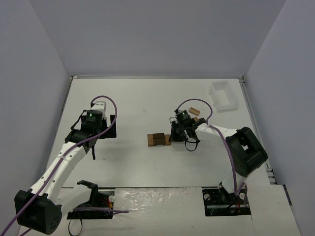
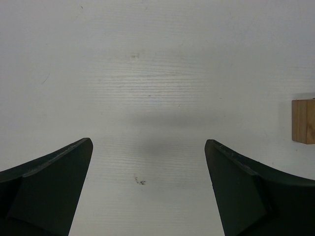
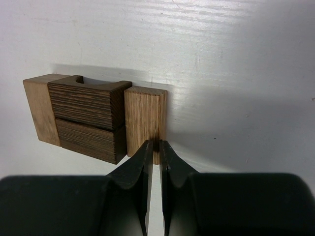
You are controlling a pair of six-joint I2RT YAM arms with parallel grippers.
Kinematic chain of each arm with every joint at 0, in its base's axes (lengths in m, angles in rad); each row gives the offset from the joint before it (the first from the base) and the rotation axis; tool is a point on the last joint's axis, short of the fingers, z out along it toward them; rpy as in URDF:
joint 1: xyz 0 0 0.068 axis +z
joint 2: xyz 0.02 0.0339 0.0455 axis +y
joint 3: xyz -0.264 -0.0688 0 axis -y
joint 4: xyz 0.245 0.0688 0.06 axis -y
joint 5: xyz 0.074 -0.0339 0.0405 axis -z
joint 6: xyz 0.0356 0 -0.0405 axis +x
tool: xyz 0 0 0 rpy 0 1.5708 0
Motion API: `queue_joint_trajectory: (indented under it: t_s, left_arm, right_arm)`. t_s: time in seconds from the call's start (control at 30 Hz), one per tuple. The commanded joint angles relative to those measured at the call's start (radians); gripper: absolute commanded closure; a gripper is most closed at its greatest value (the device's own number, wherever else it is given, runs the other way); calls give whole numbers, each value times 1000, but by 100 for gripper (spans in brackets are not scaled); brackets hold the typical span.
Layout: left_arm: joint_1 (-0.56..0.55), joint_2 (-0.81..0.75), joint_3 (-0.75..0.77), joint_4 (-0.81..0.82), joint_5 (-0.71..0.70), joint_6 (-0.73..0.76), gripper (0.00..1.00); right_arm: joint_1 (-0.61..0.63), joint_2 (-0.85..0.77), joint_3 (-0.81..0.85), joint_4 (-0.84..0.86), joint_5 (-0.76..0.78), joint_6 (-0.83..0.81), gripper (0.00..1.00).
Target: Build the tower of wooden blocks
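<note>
The wood block tower (image 1: pixel 158 139) lies mid-table as a low row: a light tan block (image 3: pixel 42 110), two stacked dark brown blocks (image 3: pixel 88 118) and an upright light tan block (image 3: pixel 145 115). My right gripper (image 3: pixel 154 144) is shut with nothing between its fingers, and its tips touch the near face of the right tan block. In the top view the right gripper (image 1: pixel 172 139) sits just right of the row. My left gripper (image 2: pixel 149 142) hangs open over bare table, well to the left (image 1: pixel 94 137). A tan block end (image 2: pixel 303 121) shows at that view's right edge.
A white tray (image 1: pixel 222 95) stands at the back right corner. Loose light tan blocks (image 1: pixel 193 112) lie behind the right gripper. White walls close in the table on three sides. The arm bases stand at the near edge.
</note>
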State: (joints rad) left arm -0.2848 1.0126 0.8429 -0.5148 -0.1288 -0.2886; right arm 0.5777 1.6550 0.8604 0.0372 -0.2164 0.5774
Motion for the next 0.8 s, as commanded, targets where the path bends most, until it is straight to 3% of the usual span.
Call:
queue_joint_trajectory:
  t_s: [0.0,0.27,0.77]
  left_arm:
    - [6,-2,31,42,-9,14,3]
    - [6,-2,31,42,-8,13,3]
    - [6,-12,31,44,1,14,3]
  right_arm:
    - [5,-57,10,-7,68,-8,89]
    - [-51,-113,100,-123,168,-122,68]
    - [-340,2,240,-195,210,-419,56]
